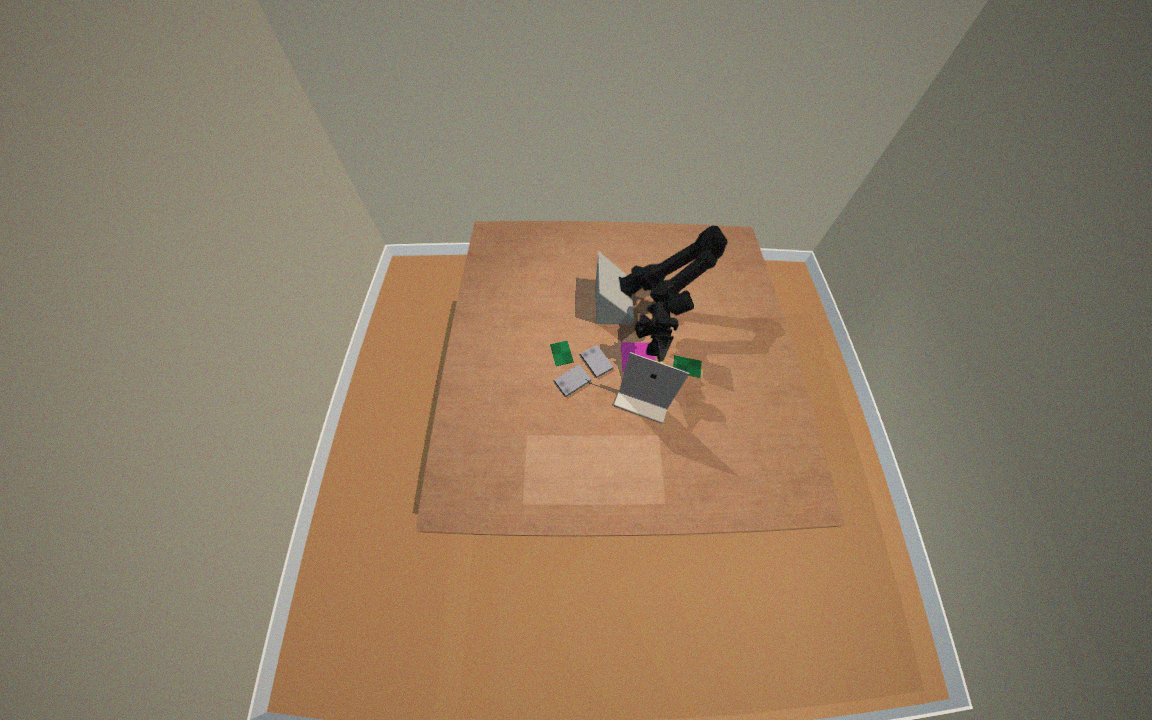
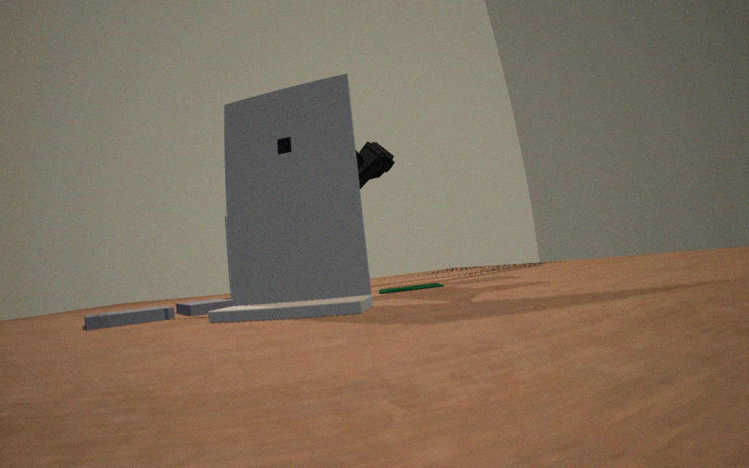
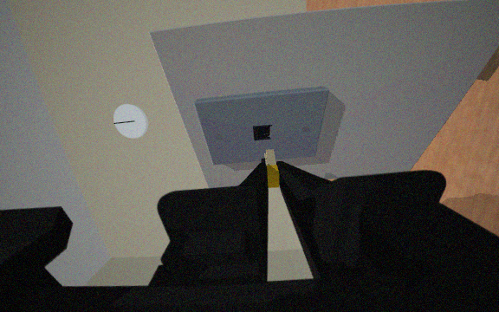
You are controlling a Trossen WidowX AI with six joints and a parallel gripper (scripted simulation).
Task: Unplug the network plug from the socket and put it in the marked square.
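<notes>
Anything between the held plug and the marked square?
Nothing visible between plug and magenta square. The upright panel hides part of the square from above, so that part can't be checked.

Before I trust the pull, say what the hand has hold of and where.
The network plug, held at its sides near the yellow part; which exact spot is hidden.
</notes>
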